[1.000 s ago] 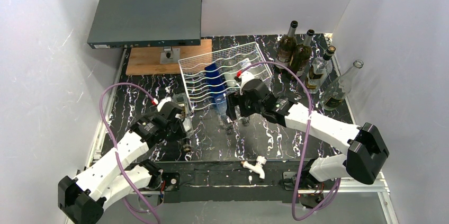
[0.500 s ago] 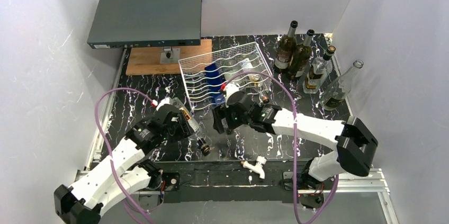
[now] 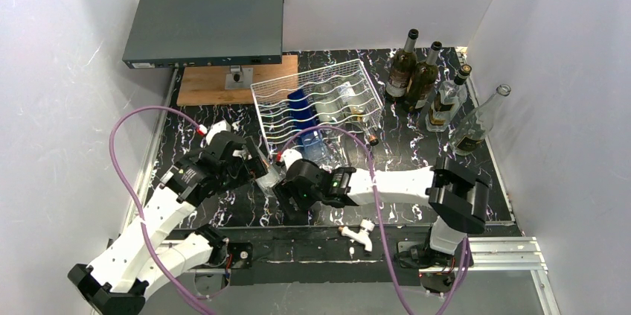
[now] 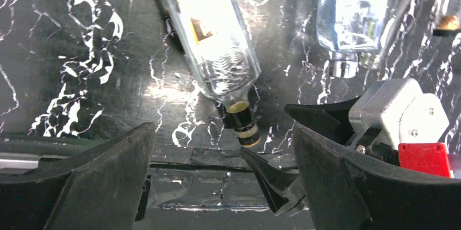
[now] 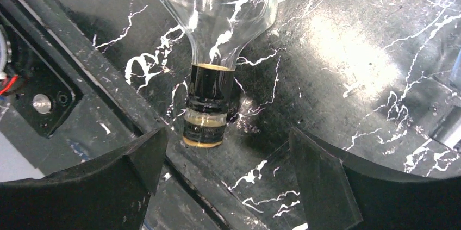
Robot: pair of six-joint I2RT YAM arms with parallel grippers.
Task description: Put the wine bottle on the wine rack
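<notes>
A clear wine bottle (image 4: 212,39) with a yellow label lies on its side on the black marbled table, its dark capped neck (image 5: 208,105) pointing at the front edge. My left gripper (image 4: 223,186) stands open just behind the neck, touching nothing. My right gripper (image 5: 225,181) is open too, low over the table, with the bottle's cap between its fingertips, nearer the left one (image 5: 138,156). In the top view both grippers flank the bottle (image 3: 268,179). The white wire wine rack (image 3: 350,77) stands behind them, with a blue bottle (image 3: 299,106) and clear ones lying in it.
Several upright bottles (image 3: 417,77) stand at the back right. A dark grey flat box (image 3: 205,24) sits on a stand over a wooden board (image 3: 216,86) at the back left. A small white fitting (image 3: 361,233) lies on the front rail.
My left gripper opened and let go of the clear bottle, which now lies on the table. My right arm swung left and down from the rack toward the bottle's neck.
</notes>
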